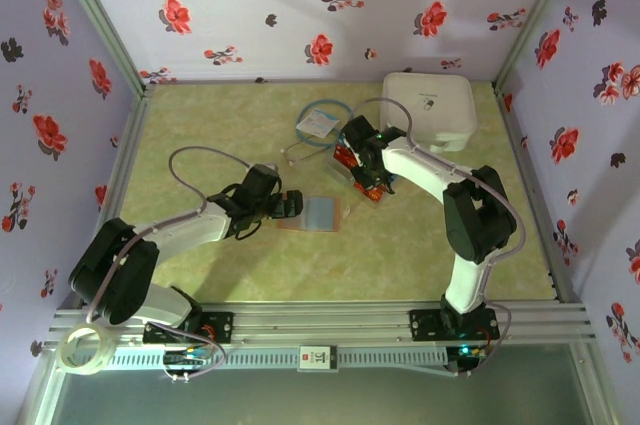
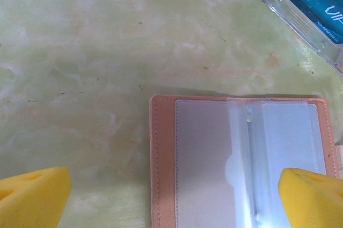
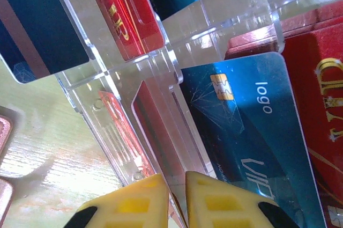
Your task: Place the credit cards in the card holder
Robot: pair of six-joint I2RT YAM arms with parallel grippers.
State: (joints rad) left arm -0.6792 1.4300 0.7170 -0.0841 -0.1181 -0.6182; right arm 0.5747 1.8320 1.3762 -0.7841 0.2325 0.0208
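With R end effector (image 3: pixel 178 206) seemingly pinched on red card (image 3: pixel 153 126) in rack (image 3: pixel 128 67) toward far edge, lift straight up, no tilt, then over to open holder (image 2: pixel 203 153) mid-table, L end effector (image 2: pixel 172 196) spread wide above it.

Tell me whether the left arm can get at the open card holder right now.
Probably yes. The left arm has its jaws spread wide over the open card holder, nothing lies on it, and the clear card stand sits off to one side.

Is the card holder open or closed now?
Open. The holder lies spread flat, both clear sleeves facing up.
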